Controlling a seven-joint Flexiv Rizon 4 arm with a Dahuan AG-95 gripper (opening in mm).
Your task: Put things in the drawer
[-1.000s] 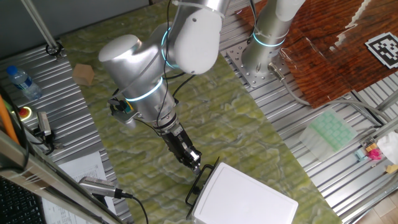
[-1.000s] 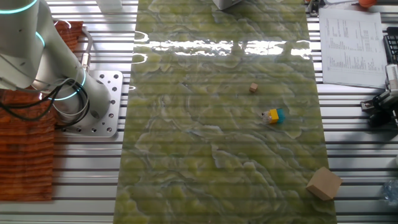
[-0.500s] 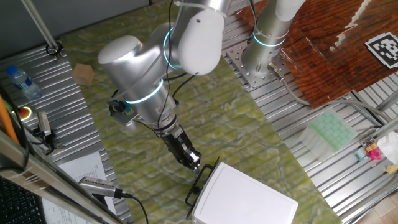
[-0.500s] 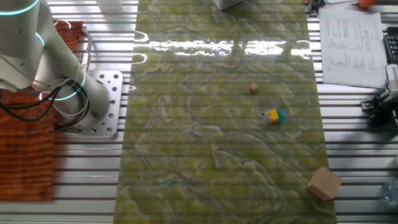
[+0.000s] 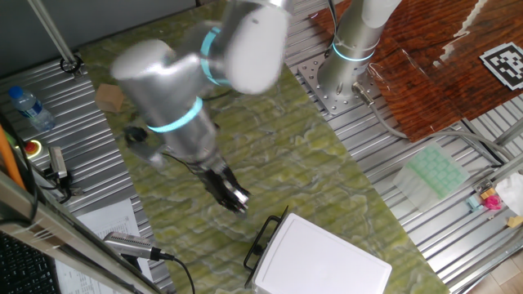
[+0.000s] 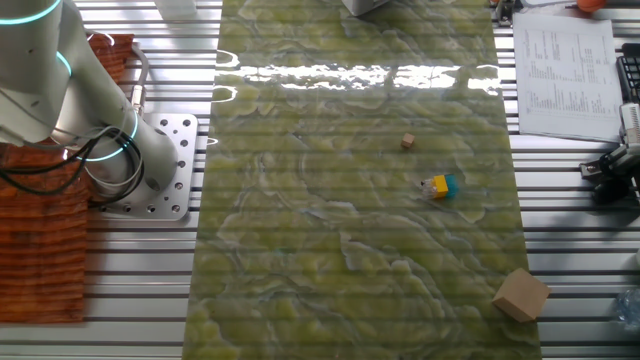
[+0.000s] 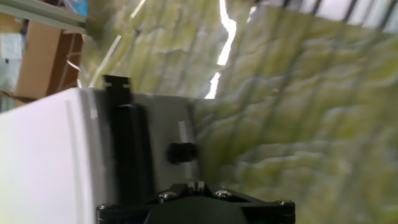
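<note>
The drawer sits pushed into its white cabinet [image 5: 327, 257] at the table's near edge, and its black wire handle [image 5: 263, 238] faces the mat. My gripper [image 5: 235, 200] hangs up and to the left of that handle, apart from it and motion-blurred. The hand view has the drawer front [image 7: 165, 124] and handle [image 7: 127, 155] close on the left, with the gripper [image 7: 196, 184] fingertips pressed together and nothing between them. A small yellow and blue toy [image 6: 437, 186] and a tiny brown cube [image 6: 407, 142] lie loose on the green mat.
A cardboard cube [image 5: 109, 96] lies at the mat's far corner, with a water bottle [image 5: 31, 106] beyond it. A pale green gridded tray [image 5: 433, 173] rests on the slatted table to the right. The arm's base [image 5: 343, 73] is bolted at the back. Papers [image 6: 565, 65] lie by the mat.
The arm has swung left and back, carrying the gripper away from the drawer handle. The handle and cabinet have not moved.
</note>
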